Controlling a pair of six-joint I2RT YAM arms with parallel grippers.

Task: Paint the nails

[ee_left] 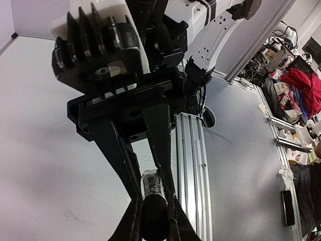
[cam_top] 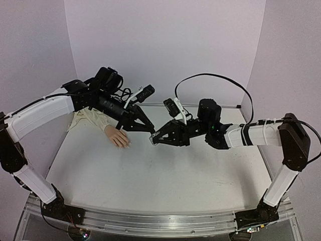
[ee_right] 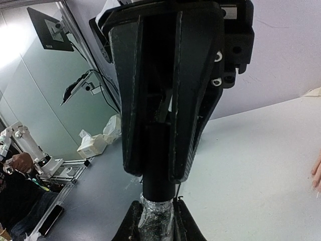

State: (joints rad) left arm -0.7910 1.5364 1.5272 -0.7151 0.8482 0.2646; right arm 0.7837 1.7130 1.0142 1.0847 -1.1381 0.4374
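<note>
The nails (cam_top: 126, 144) are too small to make out from above. In the right wrist view only the fingertips of the mannequin hand (cam_top: 118, 137) show, cut off at the right edge. The hand lies palm down on the table (cam_top: 150, 186), and its cream sleeve (cam_top: 93, 119) runs back under the left arm. Just right of the hand the two grippers meet tip to tip above the table, and from overhead they hide what is between them. The wrist views show it: the right gripper is clamped on a small polish bottle (ee_left: 152, 182), whose lower part is lost behind the fingers. The left gripper is clamped on the bottle's black cap (ee_right: 159, 165). Whether the cap is seated or loosened cannot be told. The left arm arches over the sleeve and angles down towards the hand's right side. The right arm stretches low and nearly level towards the hand, with its elbow far out from it.
</note>
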